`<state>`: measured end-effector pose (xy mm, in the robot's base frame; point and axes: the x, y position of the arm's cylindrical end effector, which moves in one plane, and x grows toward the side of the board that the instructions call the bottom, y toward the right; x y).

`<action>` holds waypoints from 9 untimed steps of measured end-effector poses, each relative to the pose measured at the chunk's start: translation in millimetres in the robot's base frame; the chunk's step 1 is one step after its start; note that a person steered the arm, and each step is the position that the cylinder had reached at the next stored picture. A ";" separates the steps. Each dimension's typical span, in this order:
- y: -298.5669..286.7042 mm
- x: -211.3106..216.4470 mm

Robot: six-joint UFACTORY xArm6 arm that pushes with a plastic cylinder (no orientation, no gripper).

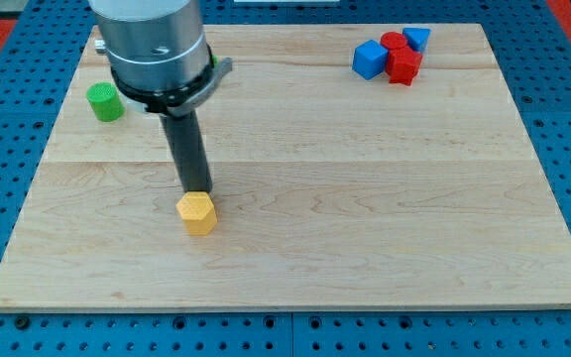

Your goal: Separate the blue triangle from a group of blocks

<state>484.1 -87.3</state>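
Observation:
The blue triangle [417, 38] lies at the view's top right, touching a group made of a red round block [393, 42], a red block [403, 65] and a blue cube [370, 59]. My tip [198, 191] is far from them, at the view's lower left of centre, right at the top edge of a yellow hexagonal block [197, 212]. The rod [186, 149] hangs from the grey arm head at the view's top left.
A green cylinder [105, 101] stands at the view's left, near the board's left edge and beside the arm head. A bit of green shows behind the arm head [212, 59]. The wooden board [365, 218] lies on a blue perforated table.

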 end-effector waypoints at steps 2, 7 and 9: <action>78.9 -32.0; 194.9 -123.0; 260.2 -161.5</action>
<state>322.6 172.8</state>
